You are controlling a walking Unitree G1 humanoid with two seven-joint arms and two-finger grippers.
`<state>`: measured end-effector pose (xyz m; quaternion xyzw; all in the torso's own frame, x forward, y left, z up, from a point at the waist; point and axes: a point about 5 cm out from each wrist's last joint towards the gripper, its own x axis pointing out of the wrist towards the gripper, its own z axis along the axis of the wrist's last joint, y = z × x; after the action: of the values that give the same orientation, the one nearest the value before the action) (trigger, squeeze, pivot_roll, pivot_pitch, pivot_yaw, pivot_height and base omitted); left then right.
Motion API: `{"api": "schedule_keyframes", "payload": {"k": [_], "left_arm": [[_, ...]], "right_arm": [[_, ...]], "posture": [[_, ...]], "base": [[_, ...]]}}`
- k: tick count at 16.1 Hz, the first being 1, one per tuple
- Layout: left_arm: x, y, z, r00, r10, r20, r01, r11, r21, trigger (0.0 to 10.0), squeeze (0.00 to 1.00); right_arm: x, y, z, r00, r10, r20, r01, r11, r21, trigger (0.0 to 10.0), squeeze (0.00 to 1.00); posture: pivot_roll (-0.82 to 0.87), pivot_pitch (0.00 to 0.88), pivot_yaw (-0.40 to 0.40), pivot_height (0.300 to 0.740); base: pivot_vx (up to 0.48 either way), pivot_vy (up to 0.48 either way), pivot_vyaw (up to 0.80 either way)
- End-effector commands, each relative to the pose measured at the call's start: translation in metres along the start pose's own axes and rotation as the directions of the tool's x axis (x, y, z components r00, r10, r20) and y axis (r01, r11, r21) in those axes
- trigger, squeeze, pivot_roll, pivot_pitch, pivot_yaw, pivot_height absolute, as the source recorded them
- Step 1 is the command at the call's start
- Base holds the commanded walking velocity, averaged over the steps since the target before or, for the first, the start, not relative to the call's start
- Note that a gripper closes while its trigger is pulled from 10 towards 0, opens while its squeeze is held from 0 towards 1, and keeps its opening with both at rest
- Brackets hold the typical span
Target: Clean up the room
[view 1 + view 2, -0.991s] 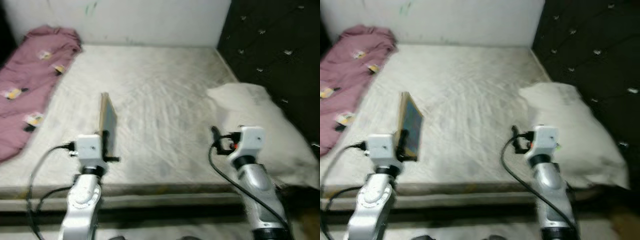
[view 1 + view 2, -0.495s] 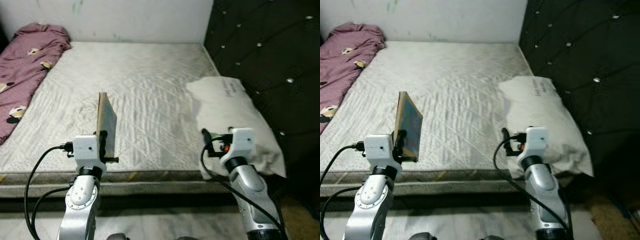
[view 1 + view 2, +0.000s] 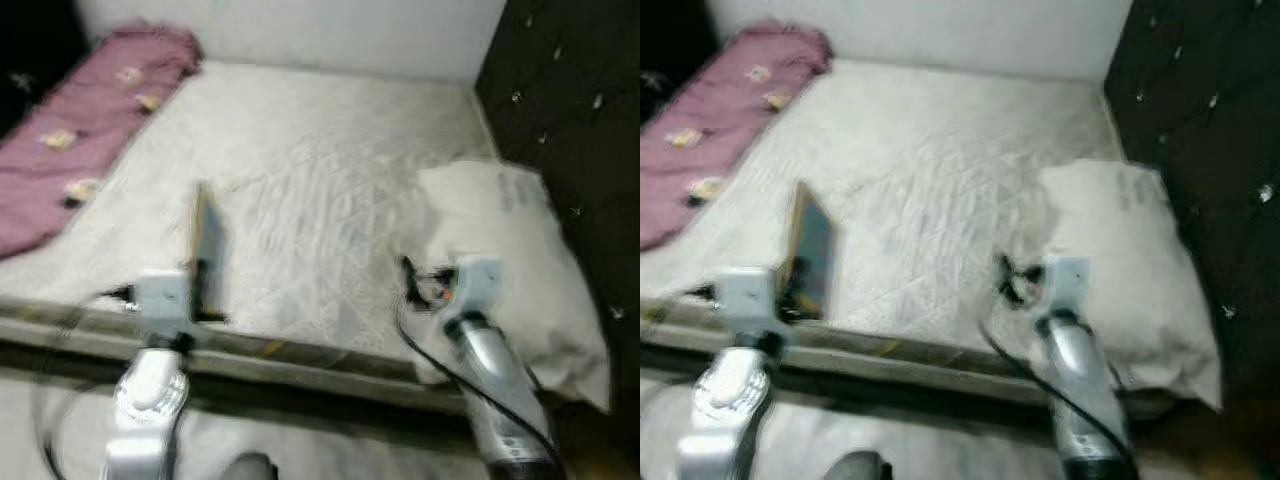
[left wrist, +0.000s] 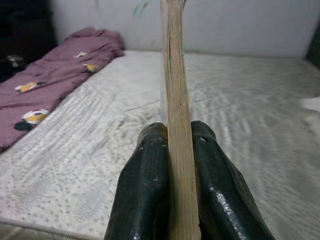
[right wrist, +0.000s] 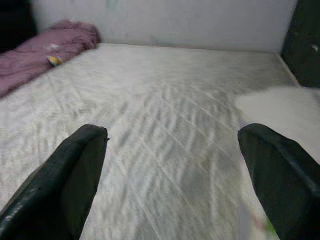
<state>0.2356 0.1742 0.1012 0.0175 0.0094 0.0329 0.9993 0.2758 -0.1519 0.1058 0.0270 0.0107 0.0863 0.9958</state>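
Observation:
My left gripper [image 4: 172, 145] is shut on a thin flat book [image 3: 207, 245] and holds it upright on edge over the near edge of the bed; in the left wrist view its tan edge [image 4: 176, 90] rises between the two black fingers [image 4: 145, 180]. My right gripper [image 5: 172, 150] stands open above the white mattress [image 3: 320, 190], nothing between its fingers [image 5: 75, 170]. A white pillow [image 3: 510, 240] lies on the bed's right side, just beyond the right arm [image 3: 470, 300].
A crumpled pink blanket [image 3: 90, 130] with small prints lies along the bed's far left. A dark tufted headboard [image 3: 570, 110] stands on the right, a white wall [image 3: 300, 30] behind. The bed's front edge [image 3: 300, 350] runs across below both grippers. The picture is blurred.
The whole picture has shifted and blurred, so the camera has moved; the bed now sits slanted. The book stays in the left gripper, the right stays open.

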Motion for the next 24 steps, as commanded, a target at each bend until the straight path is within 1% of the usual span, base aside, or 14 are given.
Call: {"api": "schedule_keyframes", "payload": {"k": [1,4,8,12,15,17,18,20,21,22,23,24], "left_arm": [[0.004,-0.013,0.014,0.997,-0.046,0.068,0.047,0.999,-0.018,10.0,0.0],[0.004,-0.013,0.013,0.997,-0.044,0.065,0.046,0.999,-0.021,10.0,0.0],[0.006,-0.011,0.011,0.999,0.001,0.045,-0.001,1.0,-0.016,10.0,0.0],[0.007,-0.012,0.011,0.999,0.002,0.042,-0.001,1.0,-0.023,10.0,0.0],[0.01,-0.011,0.011,0.999,0.016,0.03,-0.015,0.999,-0.043,10.0,0.0],[0.012,-0.012,0.014,0.999,0.019,0.032,-0.018,0.999,-0.046,10.0,0.0],[0.015,-0.013,0.022,0.998,0.013,0.069,-0.011,0.999,-0.035,10.0,0.0],[0.016,-0.012,0.025,0.997,0.019,0.076,-0.016,0.999,-0.039,10.0,0.0],[0.017,-0.012,0.027,0.996,0.024,0.091,-0.021,0.999,-0.027,10.0,0.0],[0.015,-0.013,0.026,0.996,0.022,0.085,-0.018,0.999,-0.044,10.0,0.0],[0.015,-0.013,0.025,0.997,0.019,0.079,-0.015,0.999,-0.045,10.0,0.0],[0.011,-0.014,0.021,0.998,0.01,0.058,-0.009,1.0,-0.027,10.0,0.0]], "right_arm": [[-0.009,-0.016,-0.007,0.998,-0.052,-0.032,0.051,0.999,-0.015,10.0,0.0],[-0.009,-0.016,-0.006,0.998,-0.05,-0.032,0.049,0.999,-0.018,10.0,0.0],[-0.009,-0.016,-0.007,0.998,-0.049,-0.035,0.049,0.999,-0.018,10.0,0.0],[-0.009,-0.016,-0.008,0.998,-0.048,-0.04,0.047,0.999,-0.016,10.0,0.0],[-0.007,-0.016,-0.006,0.998,-0.05,-0.037,0.049,0.999,-0.019,10.0,0.0],[-0.006,-0.016,-0.005,0.998,-0.05,-0.034,0.049,0.999,-0.018,10.0,0.0],[-0.003,-0.016,-0.003,0.999,-0.047,-0.026,0.047,0.999,-0.019,10.0,0.0],[-0.002,-0.015,-0.001,0.999,-0.045,-0.02,0.044,0.999,-0.019,10.0,0.0],[0.0,-0.014,0.0,0.999,-0.043,-0.015,0.043,0.999,-0.021,10.0,0.0],[0.0,-0.014,0.001,0.999,-0.044,-0.012,0.044,0.999,-0.021,10.0,0.0],[0.001,-0.014,0.001,0.999,-0.044,-0.012,0.044,0.999,-0.021,10.0,0.0],[-0.001,-0.014,0.0,0.999,-0.05,-0.013,0.05,0.999,-0.02,10.0,0.0]], "posture": [[-0.04,0.0,-0.017,0.74],[-0.04,0.0,-0.018,0.74],[-0.04,0.0,-0.019,0.74],[-0.03,0.0,-0.019,0.74],[-0.03,0.0,-0.02,0.74],[-0.03,0.0,-0.017,0.74],[-0.03,0.014,-0.018,0.74],[-0.03,0.016,-0.015,0.74],[-0.03,0.021,-0.013,0.74],[-0.03,0.022,-0.017,0.74],[-0.03,0.021,-0.016,0.74],[-0.03,0.019,-0.013,0.74]], "base": [[0.401,0.0,0.0],[0.394,0.0,0.0],[0.0,0.0,0.0],[0.0,0.0,0.0],[0.0,0.0,0.0],[0.0,0.48,0.0],[0.0,0.476,0.0],[0.0,0.454,0.0],[0.0,0.0,0.0],[0.0,0.0,0.0],[0.0,0.0,0.0],[0.0,0.0,0.0]]}}
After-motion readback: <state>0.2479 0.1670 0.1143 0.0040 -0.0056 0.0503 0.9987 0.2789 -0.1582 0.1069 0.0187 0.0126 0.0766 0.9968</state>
